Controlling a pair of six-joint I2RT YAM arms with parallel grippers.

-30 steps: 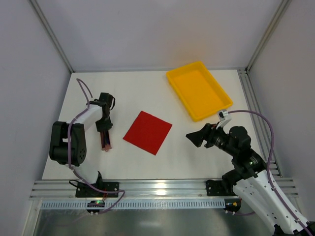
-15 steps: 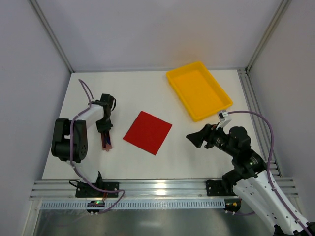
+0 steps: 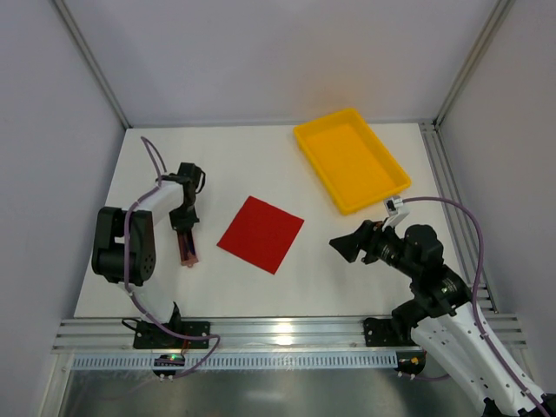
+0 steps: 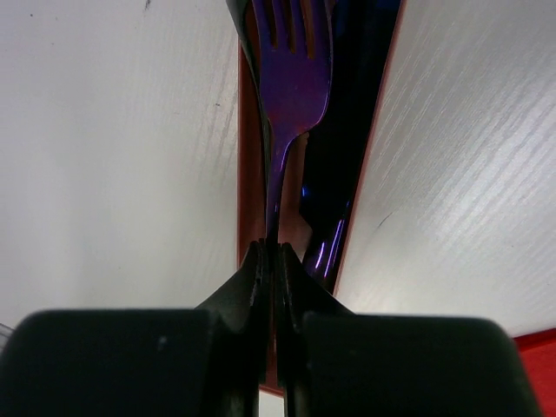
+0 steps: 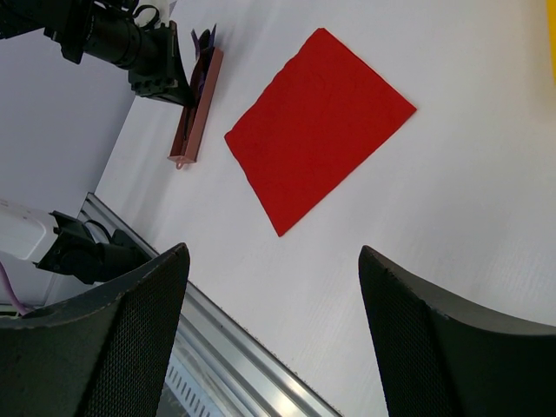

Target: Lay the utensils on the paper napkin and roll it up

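Observation:
A blue-purple fork (image 4: 291,87) lies in a narrow brownish-red holder (image 4: 300,217) with a dark utensil (image 4: 347,130) beside it. My left gripper (image 4: 271,254) is shut on the fork's thin handle, over the holder (image 3: 187,248) at the table's left. The red paper napkin (image 3: 261,233) lies flat mid-table, also in the right wrist view (image 5: 321,122). My right gripper (image 3: 346,246) hovers open to the napkin's right, with nothing between its fingers (image 5: 122,339).
A yellow tray (image 3: 382,195) sits at the back right. An aluminium rail (image 3: 278,330) runs along the near table edge. The left arm (image 5: 122,39) and the holder (image 5: 195,113) show at the top left of the right wrist view.
My left gripper has closed onto the fork's handle over the holder. The right arm has stayed put.

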